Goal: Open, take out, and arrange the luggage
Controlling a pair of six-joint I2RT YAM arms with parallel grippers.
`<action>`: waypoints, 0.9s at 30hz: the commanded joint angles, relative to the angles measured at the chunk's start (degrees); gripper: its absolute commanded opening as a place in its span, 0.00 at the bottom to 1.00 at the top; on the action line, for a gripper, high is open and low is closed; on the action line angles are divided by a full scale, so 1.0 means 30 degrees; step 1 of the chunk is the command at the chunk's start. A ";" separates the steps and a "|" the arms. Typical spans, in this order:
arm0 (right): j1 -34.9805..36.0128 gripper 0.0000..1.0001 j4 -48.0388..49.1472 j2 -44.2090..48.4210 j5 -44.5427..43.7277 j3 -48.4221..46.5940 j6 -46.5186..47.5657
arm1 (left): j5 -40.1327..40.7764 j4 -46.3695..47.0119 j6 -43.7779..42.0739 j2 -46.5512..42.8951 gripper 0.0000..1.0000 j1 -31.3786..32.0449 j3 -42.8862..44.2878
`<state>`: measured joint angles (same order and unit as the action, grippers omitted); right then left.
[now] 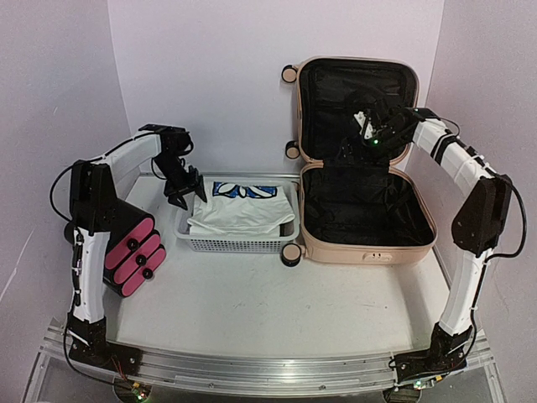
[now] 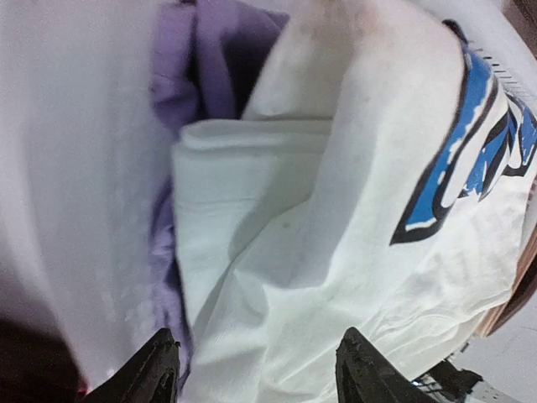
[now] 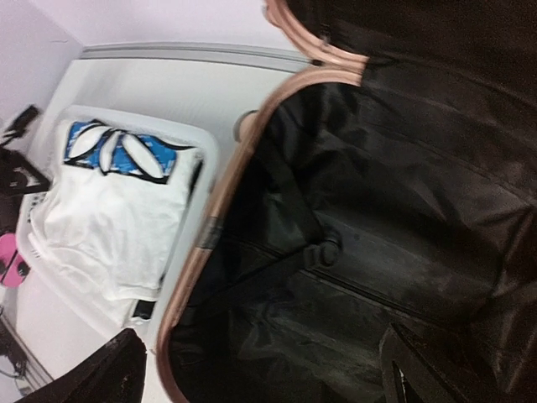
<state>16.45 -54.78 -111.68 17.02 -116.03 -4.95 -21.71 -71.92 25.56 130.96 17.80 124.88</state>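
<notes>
Open suitcase (image 1: 369, 250): lid upright, black lining showing. Jaws of right gripper (image 1: 367, 133) spread wide, nothing held; they hang over the hinge line, with the lower shell's lining below and ahead of them. Jaws of left gripper (image 1: 186, 191) apart, empty. White printed T-shirt (image 1: 243, 211) lies close beneath them, filling mesh basket (image 1: 235, 244).

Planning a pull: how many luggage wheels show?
3, on the luggage's left edge: wheel at the lid's far corner, wheel by the hinge, wheel at the near corner. Another may be hidden.
</notes>
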 commanded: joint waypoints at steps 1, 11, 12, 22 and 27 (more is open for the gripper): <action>-0.0226 0.98 -0.1359 0.0510 -0.3358 -0.0478 -0.1047 | 0.4392 -0.0941 0.0164 -0.4208 0.67 -0.0115 0.0694; -0.5205 0.98 -0.7467 0.2388 -0.1279 -0.1605 -0.3843 | 0.4327 -0.0975 0.0329 -0.7079 0.80 -0.0118 0.4387; -0.5320 0.98 -0.7487 0.2970 -0.1116 -0.1446 -0.3526 | 0.4351 -0.0953 0.0305 -0.7308 0.81 -0.0131 0.4936; -0.5336 0.98 -0.6804 1.1415 -0.3791 0.2545 0.1073 | 0.7341 0.3546 -0.3460 -1.5101 0.95 -0.0142 0.1417; -0.5336 0.98 -0.5957 1.5206 -0.3382 0.3960 0.0302 | 0.7734 0.7353 -0.4012 -2.0191 0.99 -0.0133 -0.2655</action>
<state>0.60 -75.85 -71.40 7.60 -106.78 -4.86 -1.63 -62.46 17.37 80.64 17.67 122.37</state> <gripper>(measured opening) 0.983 0.994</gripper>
